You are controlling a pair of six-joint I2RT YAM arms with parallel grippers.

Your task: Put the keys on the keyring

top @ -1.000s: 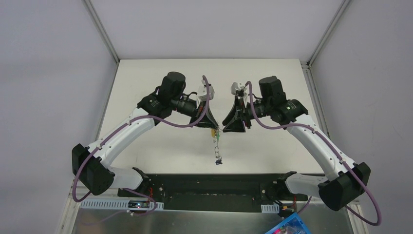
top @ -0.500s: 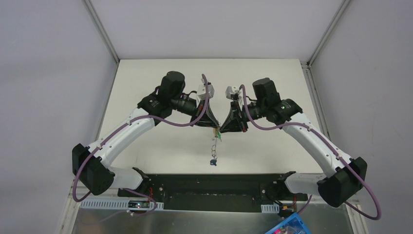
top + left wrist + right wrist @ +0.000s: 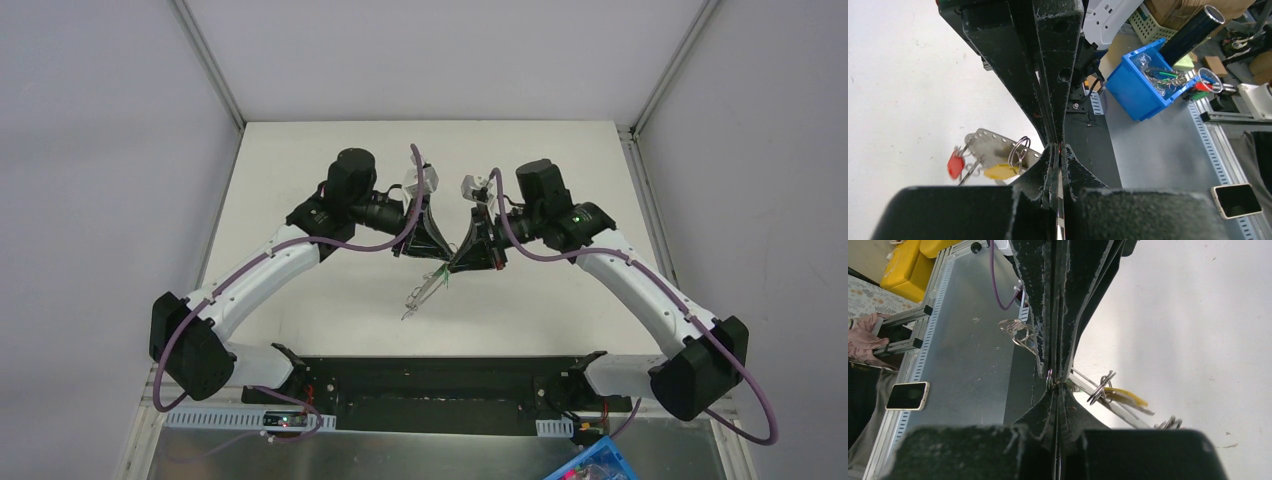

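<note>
White table [image 3: 330, 290], left pincer [image 3: 438, 258] and right pincer [image 3: 455, 266] closed on keyring [image 3: 1049, 374], keys [image 3: 998, 171] dangling

High rear overview, two close wrist views, sharing keyring [image 3: 1019, 150]

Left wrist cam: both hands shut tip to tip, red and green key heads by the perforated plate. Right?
No: the second head is yellow, not green. Left wrist view shows the red key and yellow key by the perforated plate, left hand and right hand shut tip to tip.
</note>
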